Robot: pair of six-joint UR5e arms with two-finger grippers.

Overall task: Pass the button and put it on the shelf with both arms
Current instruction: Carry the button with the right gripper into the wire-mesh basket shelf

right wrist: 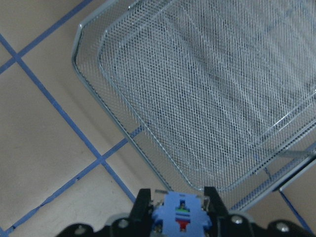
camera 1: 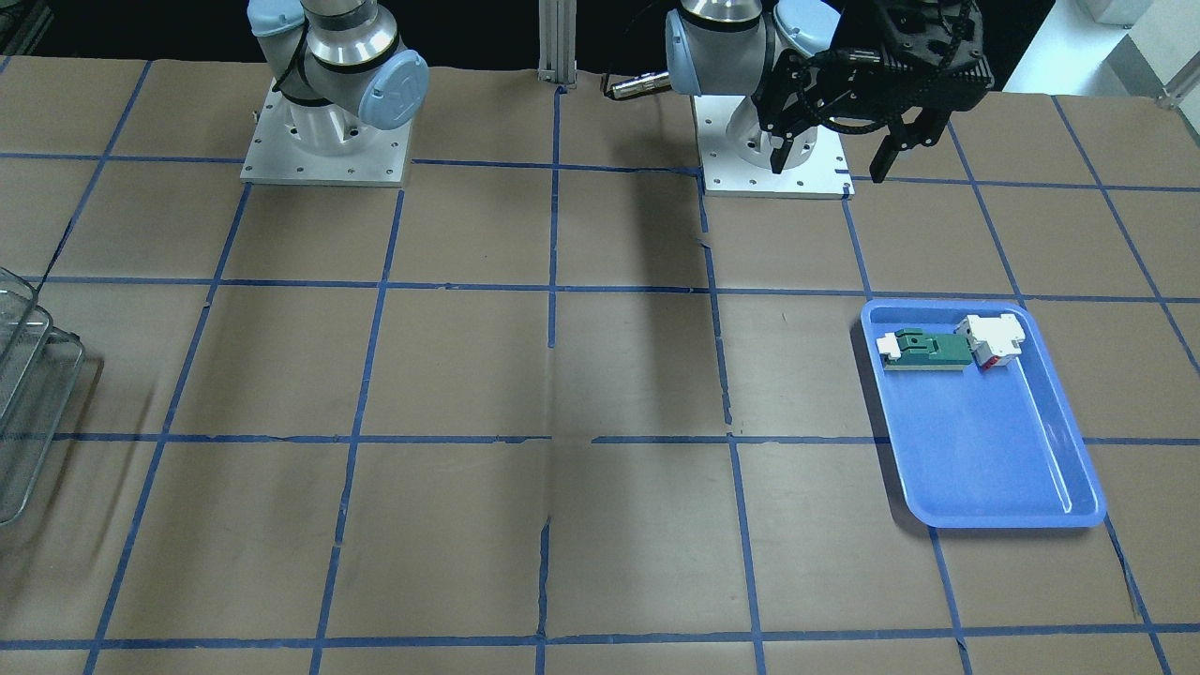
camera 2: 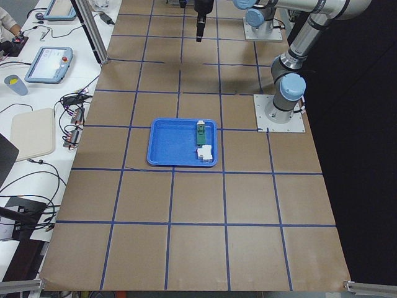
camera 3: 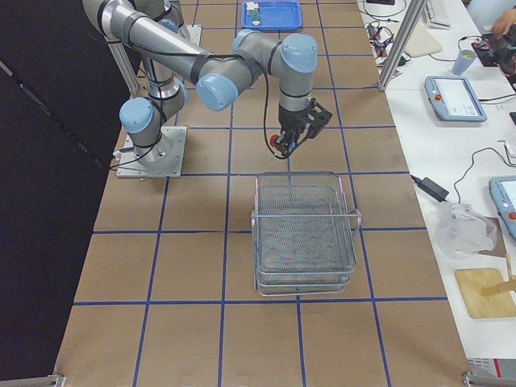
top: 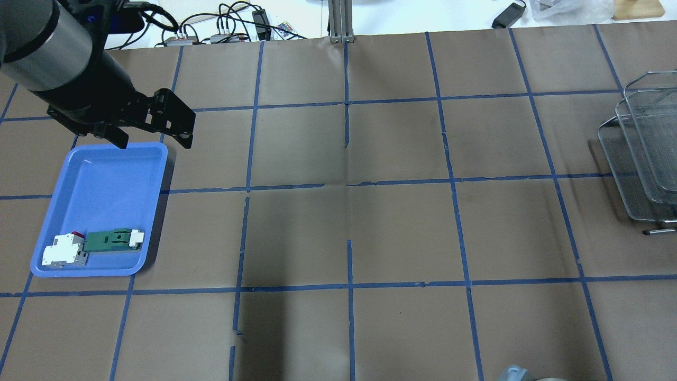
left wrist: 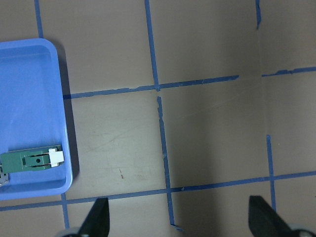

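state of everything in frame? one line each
Left gripper: open, empty, above the table.
Right gripper: shut on the button, beside the shelf.
Button: held, off the table.
Shelf: upright, top tier empty.
Tray: holds green part and white block at one end.

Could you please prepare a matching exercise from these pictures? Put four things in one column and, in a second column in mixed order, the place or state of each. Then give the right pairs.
Things
1. button
2. left gripper
3. green-and-white flat part
4. shelf

Places or states
A. lies in the blue tray
B. open, holding nothing
C. silvery wire mesh, on the robot's right
D. clamped in the right gripper

Right pairs: 1-D, 2-B, 3-A, 4-C
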